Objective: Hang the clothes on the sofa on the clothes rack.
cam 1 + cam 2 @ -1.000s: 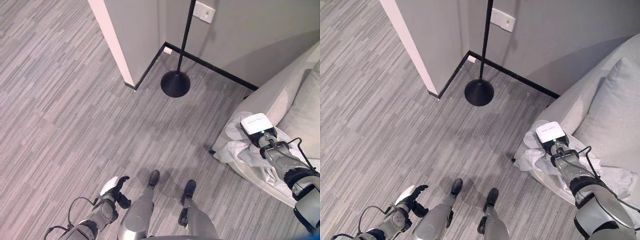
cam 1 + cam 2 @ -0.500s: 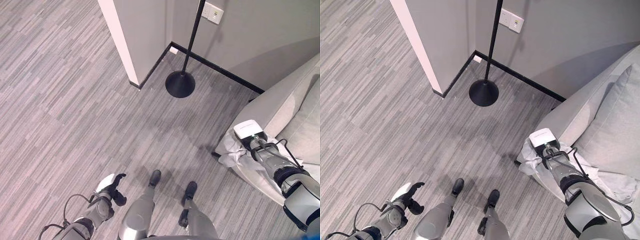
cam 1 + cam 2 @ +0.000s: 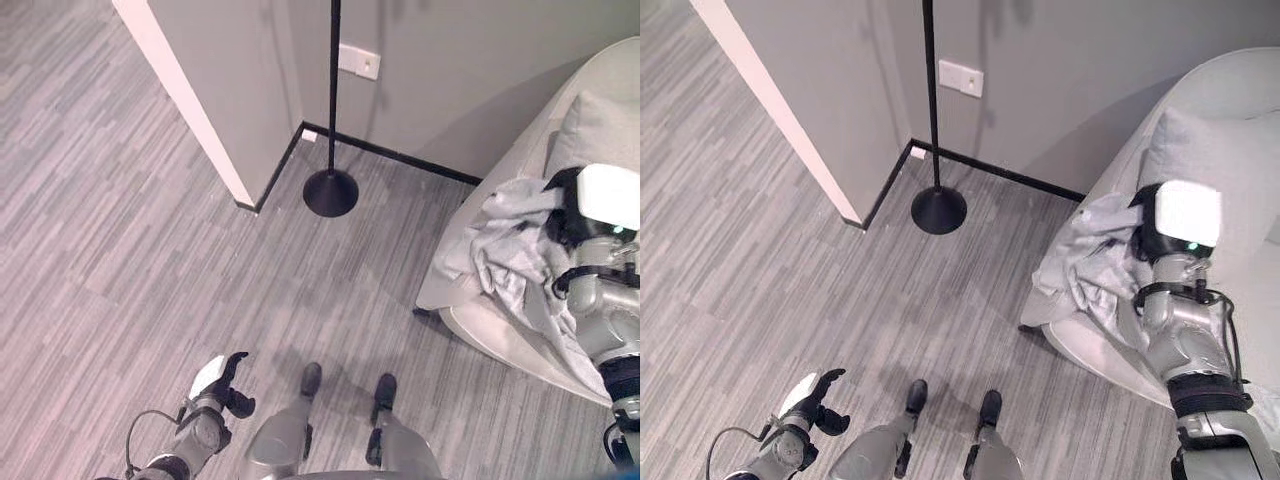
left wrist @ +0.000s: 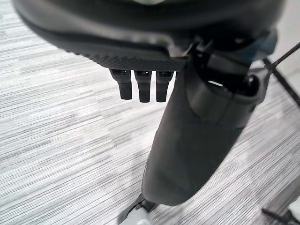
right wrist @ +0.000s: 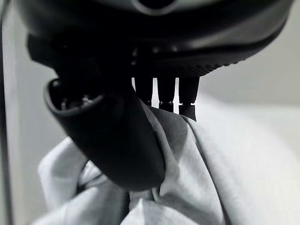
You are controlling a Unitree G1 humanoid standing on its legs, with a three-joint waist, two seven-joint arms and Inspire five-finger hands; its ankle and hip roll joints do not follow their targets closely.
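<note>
A pale grey garment (image 3: 505, 255) lies bunched over the arm of the light grey sofa (image 3: 520, 150). My right hand (image 3: 562, 215) is at the garment's upper edge, raised above the sofa arm. Its thumb (image 5: 112, 136) and fingers (image 5: 164, 91) are curled into the cloth (image 5: 197, 159), which hangs in folds below the grip. The clothes rack is a thin black pole (image 3: 333, 80) on a round black base (image 3: 330, 192), standing in the wall corner left of the sofa. My left hand (image 3: 222, 385) hangs low over the floor with relaxed fingers (image 4: 140, 86), holding nothing.
A wall corner with a white edge (image 3: 190, 110) juts out left of the rack. A wall outlet (image 3: 358, 62) sits behind the pole. A sofa cushion (image 3: 590, 130) lies behind my right hand. Grey plank floor (image 3: 150, 260) stretches between me and the rack.
The camera has swung. My right hand has risen from the sofa arm's front edge and pulled the garment up with it. The left hand has stayed low at my side.
</note>
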